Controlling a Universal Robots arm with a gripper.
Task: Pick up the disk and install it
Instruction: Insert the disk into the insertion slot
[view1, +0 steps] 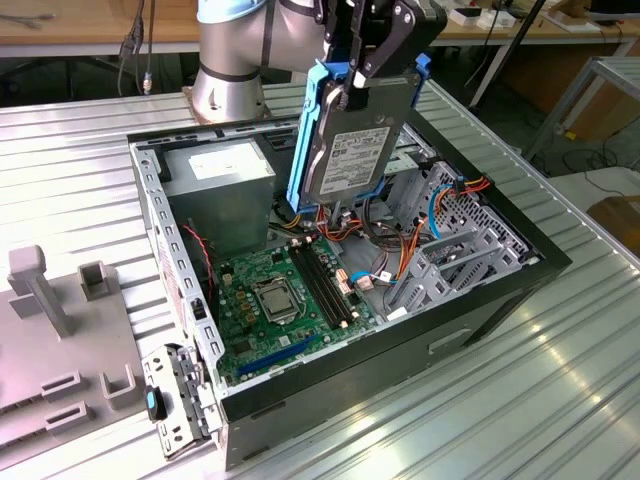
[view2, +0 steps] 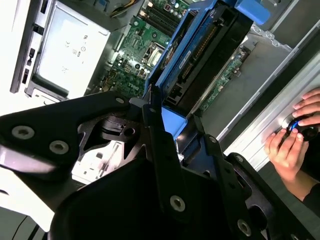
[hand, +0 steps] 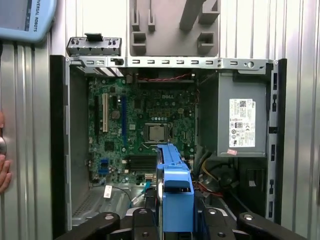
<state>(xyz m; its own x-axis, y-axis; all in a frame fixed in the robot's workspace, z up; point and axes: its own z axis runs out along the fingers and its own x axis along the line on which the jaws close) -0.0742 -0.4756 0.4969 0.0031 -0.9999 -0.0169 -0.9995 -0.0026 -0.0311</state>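
Case (view1: 330, 375) lies open on the ribbed table (view1: 560, 380). In the exterior view, a grey power supply (view1: 215, 190) sits at ten o'clock inside it, a green motherboard (view1: 265, 310) at seven, and a cabled drive cage (view1: 450, 260) at three. Over its twelve o'clock, the gripper (view1: 357, 85) pinches the blue-framed disk (view1: 360, 150), which hangs upright.

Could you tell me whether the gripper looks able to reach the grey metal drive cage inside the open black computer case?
Probably yes: the black case lies open, and the gripper, shut on the blue-framed dark-grey disk, hangs above the cage; loose orange cables there might snag.
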